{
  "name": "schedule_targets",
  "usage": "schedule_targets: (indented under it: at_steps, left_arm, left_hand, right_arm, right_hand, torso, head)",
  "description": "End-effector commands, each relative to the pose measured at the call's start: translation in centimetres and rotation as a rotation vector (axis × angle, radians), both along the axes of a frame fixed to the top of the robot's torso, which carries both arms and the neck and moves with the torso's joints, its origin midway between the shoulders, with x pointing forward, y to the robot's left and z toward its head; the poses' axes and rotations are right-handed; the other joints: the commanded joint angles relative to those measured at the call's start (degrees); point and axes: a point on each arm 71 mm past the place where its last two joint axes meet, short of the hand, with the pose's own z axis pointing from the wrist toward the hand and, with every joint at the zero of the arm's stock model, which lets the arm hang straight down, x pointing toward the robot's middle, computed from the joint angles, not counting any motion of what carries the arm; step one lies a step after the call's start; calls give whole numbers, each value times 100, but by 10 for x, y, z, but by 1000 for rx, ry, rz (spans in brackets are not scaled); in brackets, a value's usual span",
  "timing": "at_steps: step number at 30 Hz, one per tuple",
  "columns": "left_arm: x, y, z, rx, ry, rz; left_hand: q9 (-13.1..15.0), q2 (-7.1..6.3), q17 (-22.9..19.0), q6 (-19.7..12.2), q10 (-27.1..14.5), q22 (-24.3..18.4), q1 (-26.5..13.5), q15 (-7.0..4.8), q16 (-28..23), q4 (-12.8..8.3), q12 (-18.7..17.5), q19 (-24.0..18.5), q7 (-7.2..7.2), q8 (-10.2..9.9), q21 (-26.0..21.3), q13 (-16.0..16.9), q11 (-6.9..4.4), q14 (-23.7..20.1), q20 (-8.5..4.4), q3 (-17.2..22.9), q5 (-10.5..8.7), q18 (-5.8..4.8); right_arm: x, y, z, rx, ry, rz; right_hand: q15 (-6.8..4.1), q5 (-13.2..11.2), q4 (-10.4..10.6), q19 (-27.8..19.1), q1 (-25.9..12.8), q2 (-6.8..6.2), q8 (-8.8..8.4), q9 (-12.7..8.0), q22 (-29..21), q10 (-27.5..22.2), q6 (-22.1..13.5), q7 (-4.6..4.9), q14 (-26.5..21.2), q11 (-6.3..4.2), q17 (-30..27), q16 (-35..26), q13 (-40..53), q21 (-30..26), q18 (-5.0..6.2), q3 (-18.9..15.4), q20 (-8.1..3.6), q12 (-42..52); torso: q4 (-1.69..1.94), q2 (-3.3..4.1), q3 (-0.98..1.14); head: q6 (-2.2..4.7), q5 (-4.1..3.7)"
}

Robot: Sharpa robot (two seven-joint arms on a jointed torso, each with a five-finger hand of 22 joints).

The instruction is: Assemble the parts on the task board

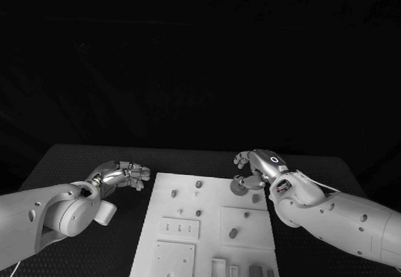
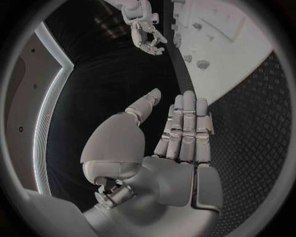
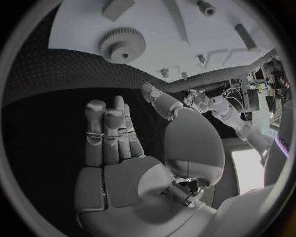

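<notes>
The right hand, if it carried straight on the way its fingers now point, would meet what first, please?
Probably the gear near the task board's edge: the right hand is empty, fingers extended toward it, bare table between. Its height above the table is unclear.

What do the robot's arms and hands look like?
Both arms are smooth, rounded white shells dotted with small dark holes. Each ends in a shiny silver hand: the left hand and the right hand, with jointed metal fingers. A thin cable runs along the right wrist.
</notes>
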Motion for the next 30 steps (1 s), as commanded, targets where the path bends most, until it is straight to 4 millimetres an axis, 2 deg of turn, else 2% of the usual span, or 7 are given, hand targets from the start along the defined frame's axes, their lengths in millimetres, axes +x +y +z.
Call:
schedule_targets:
  at_steps: [1,8,12,16,17,22,30]
  left_arm:
    - [-1,-2,2,-8,-24,-17]
    - [-2,-4,2,-11,-20,-24]
    - [-2,-6,1,-13,-17,-30]
    - [-2,-6,1,-15,-14,-30]
    - [-2,-6,1,-15,-14,-29]
    - [-2,-6,1,-15,-12,-30]
    - [-3,-9,0,-17,-9,-38]
  left_hand:
    - [10,-5,-8,20,-9,73,-6,4,41,-5,-16,-17,4,-29,15,-5,15,-43,-11,26,-16,53]
    - [20,-1,-12,19,-61,69,-12,4,44,-7,-56,-18,9,-41,22,-19,40,-44,-11,24,-16,54]
    - [21,-2,-13,17,-69,69,-14,4,45,-7,-63,-19,10,-44,23,-21,43,-45,-11,23,-17,53]
    - [23,-3,-15,14,-82,67,-20,5,45,-5,-74,-21,12,-49,24,-24,51,-47,-10,21,-20,53]
    - [24,-3,-15,13,-86,67,-21,5,45,-5,-76,-21,13,-51,24,-25,53,-48,-10,20,-21,53]
    - [25,-1,-16,11,-91,66,-22,6,45,-5,-81,-22,13,-53,25,-26,55,-48,-10,20,-22,53]
    - [26,0,-17,10,-97,65,-25,6,45,-4,-86,-23,14,-56,25,-28,58,-50,-9,19,-22,52]
  right_arm:
    - [1,-8,-4,91,108,23]
    - [2,-19,-7,69,145,8]
    - [2,-20,-10,46,176,12]
    - [4,-19,-13,25,215,18]
    - [4,-19,-14,22,223,18]
    - [6,-18,-18,3,252,13]
    - [10,-12,-26,-8,280,12]
  right_hand:
    - [3,9,-64,-80,131,-1,-3,-13,2,-21,-28,94,-67,18,-20,-31,-15,-38,274,-51,1,-32]
    - [-135,-211,-197,-145,342,2,-35,-49,53,485,-80,49,-132,-132,-18,-1,348,-28,277,-424,-13,317]
    - [-205,-194,-171,-135,362,20,-44,-55,39,589,-79,-88,-134,-290,-28,11,1470,-58,277,-713,-13,998]
    - [-338,-180,-110,-68,319,13,-33,-64,61,416,27,-143,-86,-346,-26,64,3095,-33,277,-800,-24,2125]
    - [-347,-195,-80,-68,291,13,-54,-85,88,81,45,-160,-104,-333,36,146,3706,-8,277,-811,-51,2687]
    - [-359,-171,-16,-26,211,33,-62,-111,140,-186,161,-170,-136,-372,430,561,5005,217,277,-864,-104,4248]
    - [-358,-82,95,4,56,105,-60,-117,130,-321,249,-162,-155,-369,773,782,5395,421,277,-905,-136,5114]
  torso:
    - [-90,-26,26]
    - [-132,-23,63]
    - [-113,-27,46]
    - [-108,-25,42]
    - [-109,-24,41]
    - [-121,-21,38]
    - [-117,-29,31]
  head:
    - [3,23]
    - [20,51]
    - [-8,31]
    - [-39,22]
    - [-49,24]
    - [-82,17]
    - [-152,23]
